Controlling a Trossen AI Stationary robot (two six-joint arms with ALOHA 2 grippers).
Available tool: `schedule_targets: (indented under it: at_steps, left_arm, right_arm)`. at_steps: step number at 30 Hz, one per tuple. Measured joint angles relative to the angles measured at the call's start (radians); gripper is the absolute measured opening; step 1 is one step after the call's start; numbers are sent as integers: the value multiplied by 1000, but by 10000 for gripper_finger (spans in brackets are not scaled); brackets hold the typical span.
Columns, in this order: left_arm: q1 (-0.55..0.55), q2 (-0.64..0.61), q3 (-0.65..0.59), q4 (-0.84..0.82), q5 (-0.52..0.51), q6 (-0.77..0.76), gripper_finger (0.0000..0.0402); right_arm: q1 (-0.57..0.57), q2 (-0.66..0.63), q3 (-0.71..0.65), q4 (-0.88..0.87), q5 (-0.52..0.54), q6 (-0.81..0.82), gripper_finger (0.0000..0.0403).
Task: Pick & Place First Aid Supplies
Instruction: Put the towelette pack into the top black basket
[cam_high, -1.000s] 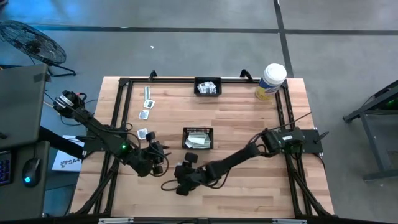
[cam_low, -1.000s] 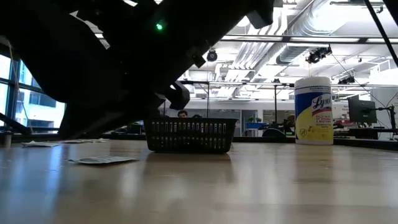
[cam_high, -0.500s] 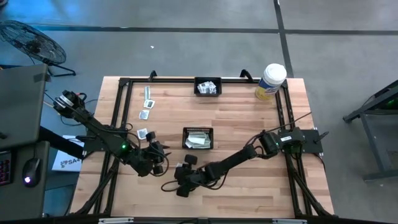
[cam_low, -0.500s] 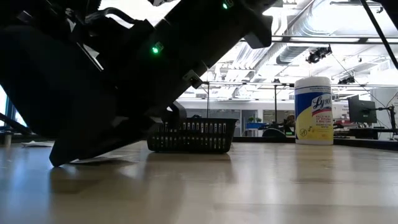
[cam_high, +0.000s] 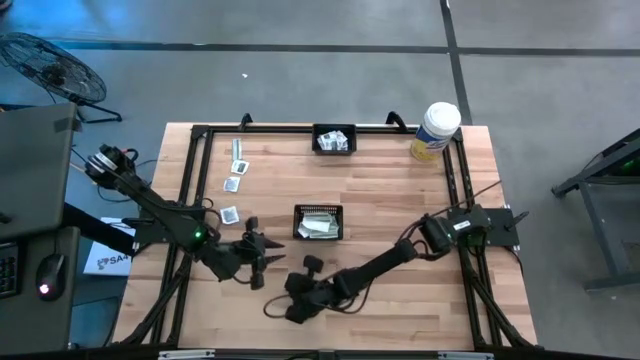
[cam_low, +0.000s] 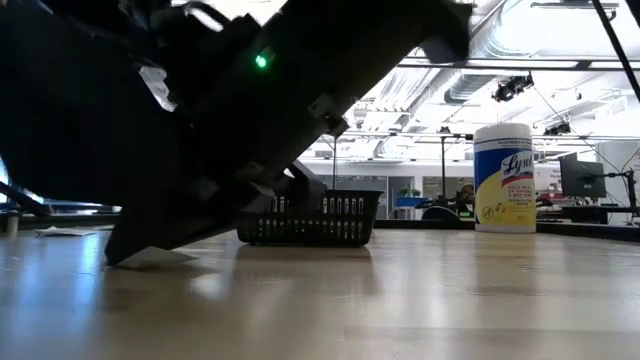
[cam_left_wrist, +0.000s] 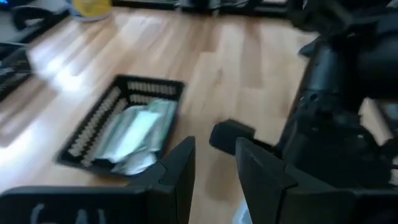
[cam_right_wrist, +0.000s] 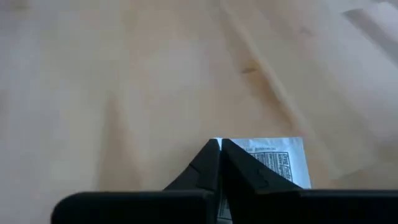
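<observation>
A white square packet with dark print (cam_right_wrist: 280, 163) lies on the bare wood near the table's front, and my right gripper (cam_right_wrist: 219, 147) is shut on its edge. In the high view that gripper (cam_high: 290, 308) covers the packet. In the low view its tip (cam_low: 120, 258) is down on the table at the packet (cam_low: 160, 257). My left gripper (cam_high: 262, 262) hovers just left of the right arm, open (cam_left_wrist: 214, 146), with nothing between its fingers. More loose packets (cam_high: 232, 184) lie flat at the table's left. My right gripper has its fingertips (cam_right_wrist: 211, 155) closed together at the packet's edge, near one corner (cam_right_wrist: 231, 144). The fingers slant down from above. The packet lies flat on the table beside and behind them. The fingers hide how much of it lies between them.
A black basket (cam_high: 318, 222) with green-and-white strips (cam_left_wrist: 134, 134) stands mid-table, just beyond both grippers. A second basket (cam_high: 333, 138) with white packets sits at the far edge. The white-and-yellow canister (cam_high: 435, 130) stands at the far right corner. Bare wood lies to the right.
My right gripper has gone toward the table's near edge and down. The packet that lay bare in the low view now has the gripper's tip on it. My left gripper has shifted a little toward the table's right.
</observation>
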Motion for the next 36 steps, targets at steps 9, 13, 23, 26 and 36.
schedule_targets:
  at_steps: [9,13,23,26,36]
  left_arm:
    - [-28,-45,0,-14,84,12,113]
    - [-27,-43,0,-30,113,-6,113]
    - [-27,-42,0,-15,152,-27,113]
    - [-27,-42,0,6,153,-38,113]
    - [-44,-111,0,-214,225,-59,113]
  right_arm:
    - [80,-17,-6,97,-87,0,3]
    - [94,-53,-6,96,-143,-1,2]
    - [104,-164,-6,24,-111,-20,1]
    - [95,-215,-6,-1,-117,-23,1]
    - [3,-391,-3,-280,12,-29,0]
